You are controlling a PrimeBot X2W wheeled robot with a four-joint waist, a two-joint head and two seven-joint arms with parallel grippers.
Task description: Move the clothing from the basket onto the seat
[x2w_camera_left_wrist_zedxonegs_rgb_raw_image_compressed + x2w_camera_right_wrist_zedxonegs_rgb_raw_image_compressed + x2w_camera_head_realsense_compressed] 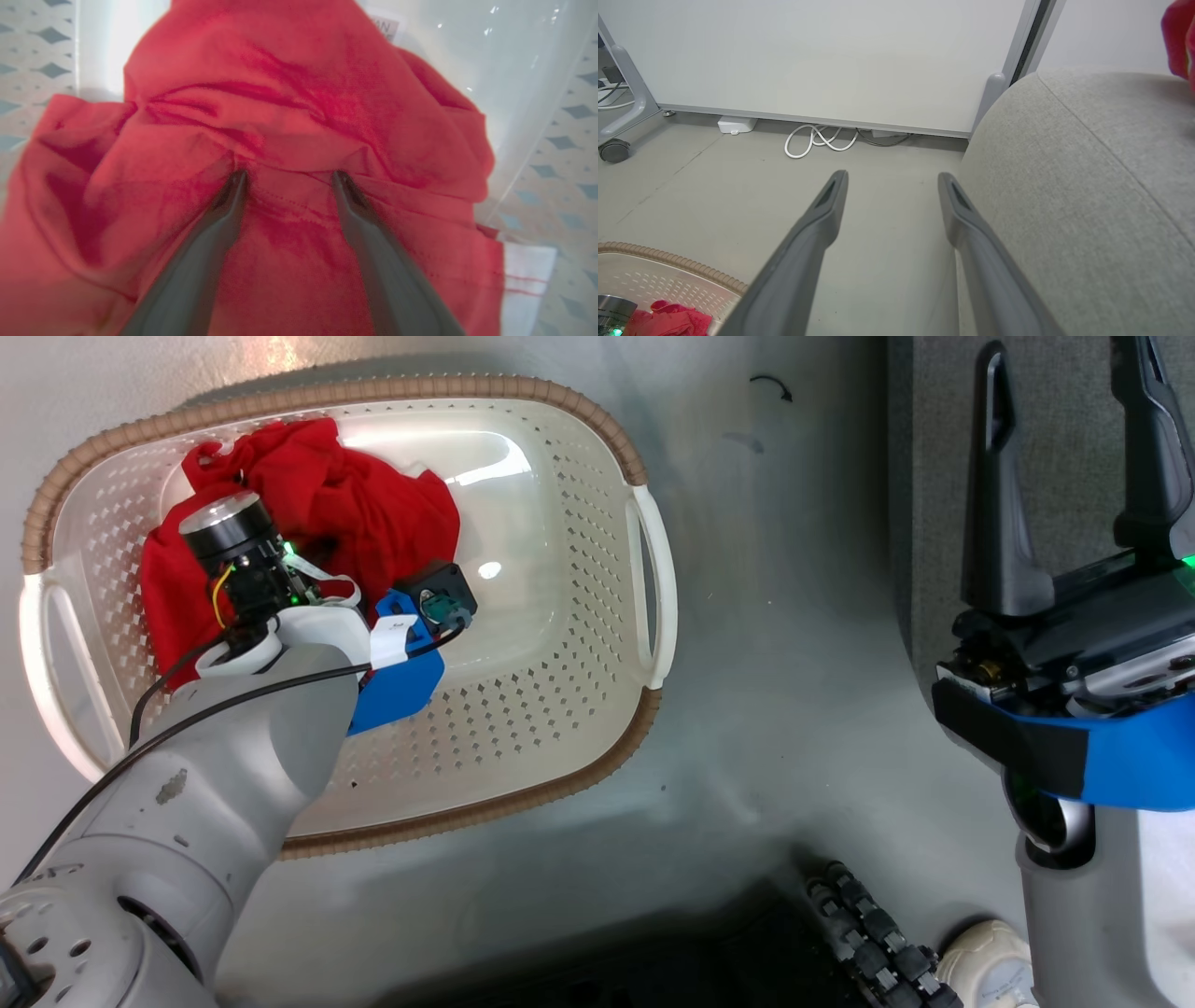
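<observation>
Inside the basket (560, 709), toward its left end, we saw the clothing (373, 513) bunched; we judged it soft and light, best pinched at a raised fold. Our left gripper (287, 175) stood spread upon it, our right gripper (1064, 364) spread by the seat (1064, 186).

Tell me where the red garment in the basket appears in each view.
Head view: red garment upper left, in the basket's left half.
Left wrist view: red garment across most of the picture, at the left gripper.
Right wrist view: red garment small, bottom left corner.
Shared landmark: the basket's perforated wall.
</observation>
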